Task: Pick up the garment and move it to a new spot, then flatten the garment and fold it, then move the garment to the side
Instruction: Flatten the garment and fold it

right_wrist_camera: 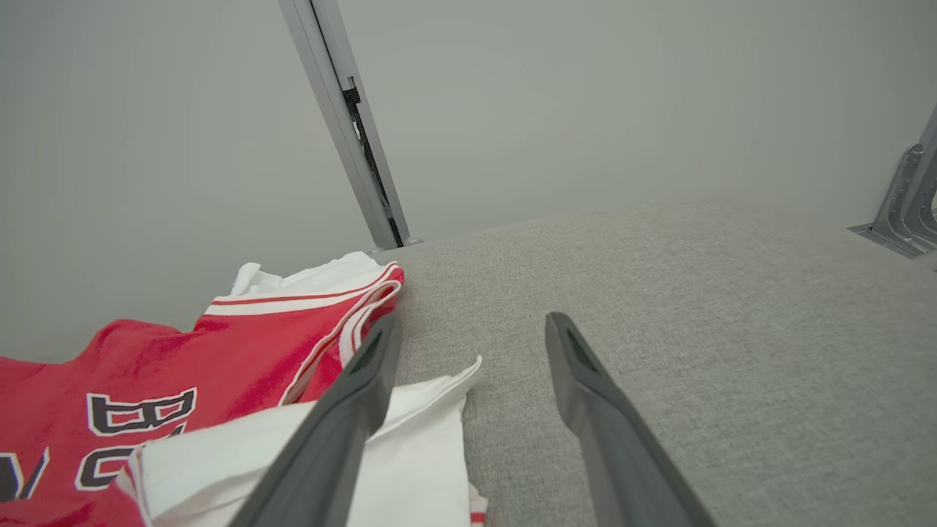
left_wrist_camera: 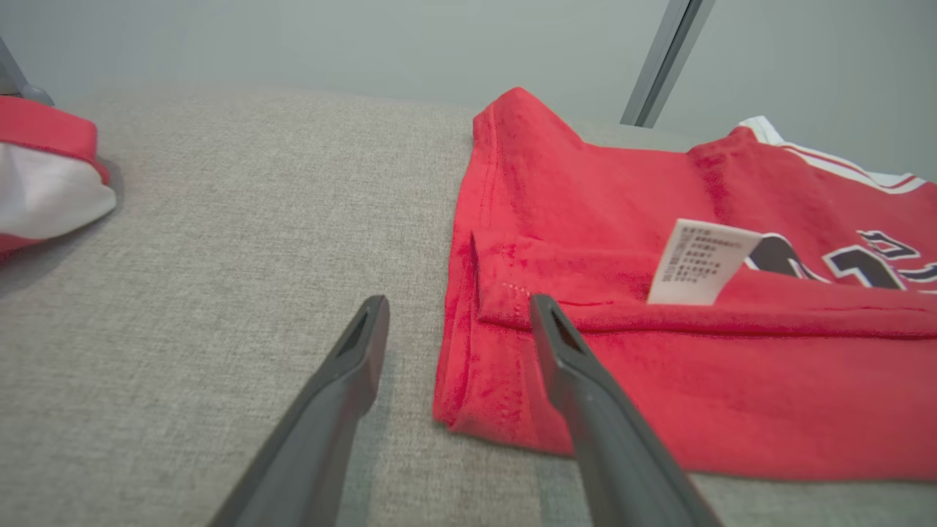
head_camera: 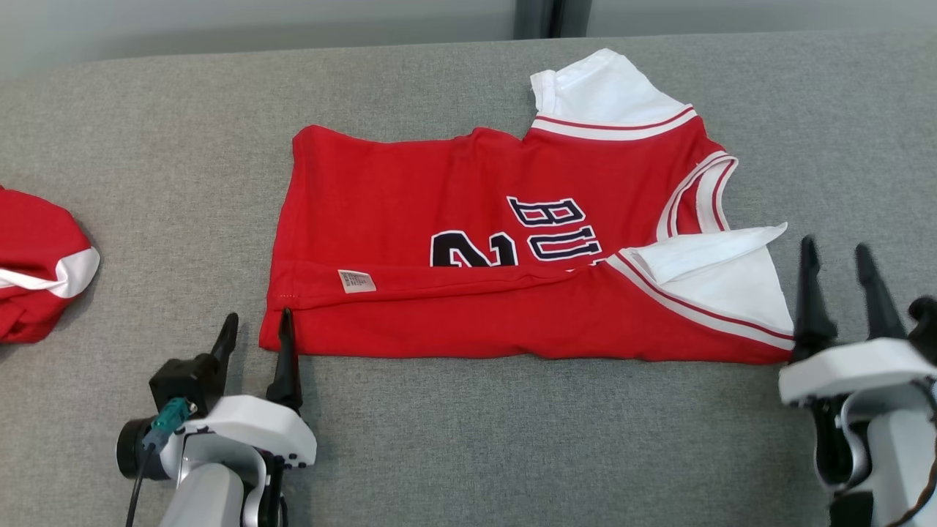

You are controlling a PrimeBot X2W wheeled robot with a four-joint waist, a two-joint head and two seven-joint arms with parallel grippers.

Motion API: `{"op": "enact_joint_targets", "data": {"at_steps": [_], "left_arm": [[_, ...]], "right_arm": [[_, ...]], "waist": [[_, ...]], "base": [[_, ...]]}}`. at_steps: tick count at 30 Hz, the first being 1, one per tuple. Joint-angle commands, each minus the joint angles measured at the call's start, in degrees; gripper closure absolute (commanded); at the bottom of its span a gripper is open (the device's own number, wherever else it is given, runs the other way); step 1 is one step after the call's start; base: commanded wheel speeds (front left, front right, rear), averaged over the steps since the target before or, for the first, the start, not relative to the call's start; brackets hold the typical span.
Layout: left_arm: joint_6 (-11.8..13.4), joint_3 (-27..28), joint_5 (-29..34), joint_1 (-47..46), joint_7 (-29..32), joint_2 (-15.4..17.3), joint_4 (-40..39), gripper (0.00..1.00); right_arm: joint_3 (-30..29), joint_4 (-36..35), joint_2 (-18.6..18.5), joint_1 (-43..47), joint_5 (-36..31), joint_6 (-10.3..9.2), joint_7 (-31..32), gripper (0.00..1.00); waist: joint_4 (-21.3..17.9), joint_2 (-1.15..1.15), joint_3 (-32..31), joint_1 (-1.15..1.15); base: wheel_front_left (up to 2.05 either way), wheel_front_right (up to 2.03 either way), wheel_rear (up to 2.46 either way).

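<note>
**The Fold Could Come Undone**

Far to the left lay another red and white cloth [head_camera: 36,263], well apart from the work. If the shirt got pushed that way at the end, the two could get mixed up.

Next was the left gripper [head_camera: 260,315]. Its two fingers were spread apart and held nothing. One finger was over the near left corner of the garment [head_camera: 476,307]. The other was over the bare grey table [head_camera: 468,439]. I could not tell if the finger touched the cloth. If it did, it could catch the corner when the arm pulled away and drag the fold open.

The garment lay in the middle of the table. It was red with dark letters. Its near edge was folded up over the front in a long strip, and a small white tag [head_camera: 356,281] sat on that strip. Nothing pressed the strip down, so I think it could flop open.

On the right, a white sleeve [head_camera: 725,285] stuck out as a loose flap. It looked like the easiest part to slip out of place. The right gripper [head_camera: 836,245] was just beside it, fingers spread and empty. In the right wrist view one finger crossed over the sleeve, so a small bump could push the flap crooked.
</note>
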Motion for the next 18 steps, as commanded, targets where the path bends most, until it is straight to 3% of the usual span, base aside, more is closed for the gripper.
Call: {"op": "enact_joint_targets", "data": {"at_steps": [1,7,18], "left_arm": [[0.2,-0.08,-0.01,0.48,-0.01,0.31,-0.35,0.0],[0.62,-1.04,0.08,1.82,-0.01,0.31,-0.08,0.0],[0.05,-1.94,0.01,1.92,-0.01,0.29,0.37,0.0]], "right_arm": [[0.43,-0.22,-0.45,1.17,0.61,-0.02,-0.06,0.0],[5.92,0.86,-2.33,5.94,0.93,-0.02,-0.06,0.0],[8.31,9.89,-2.41,5.93,0.56,-0.02,0.07,0.0]], "waist": [[-0.07,0.0,-0.08,0.0],[-0.68,0.0,-0.08,0.0],[0.42,0.0,-0.18,0.0]], "base": [[0.0,0.0,0.0],[0.0,0.0,0.0],[0.0,0.0,0.0]]}}
